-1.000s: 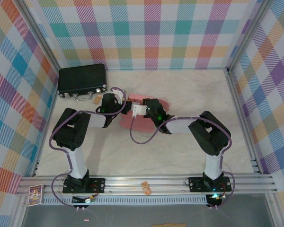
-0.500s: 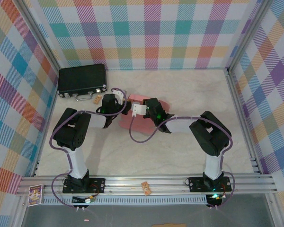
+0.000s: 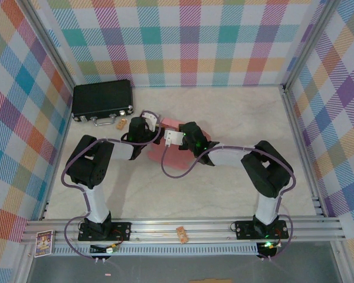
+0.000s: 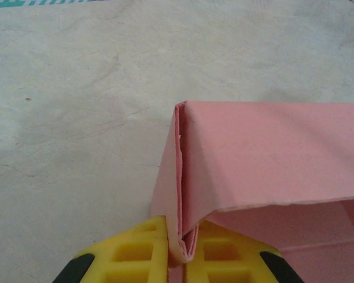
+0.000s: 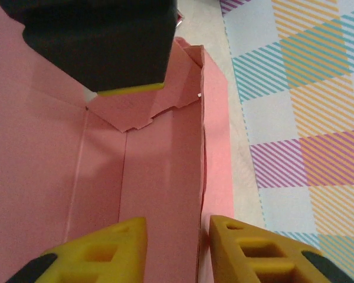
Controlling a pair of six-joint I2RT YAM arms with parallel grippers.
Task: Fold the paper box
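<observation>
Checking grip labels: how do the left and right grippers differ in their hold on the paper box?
The left gripper is shut, the right gripper open. Left pinches a folded corner of the paper box; right straddles an upright wall, unclamped. Both are yellow-fingered and at the same box.

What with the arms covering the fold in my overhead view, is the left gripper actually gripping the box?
Observer: Yes: the left wrist view shows the left gripper shut on a doubled edge of the pink box.
Operator: And the other one?
Observer: The right gripper is open in its wrist view, its fingers straddling an upright side wall, one inside, one outside.
Operator: Is the end flap tucked?
Observer: A notched flap leans inward at the far corner; whether it is locked, I cannot tell.
</observation>
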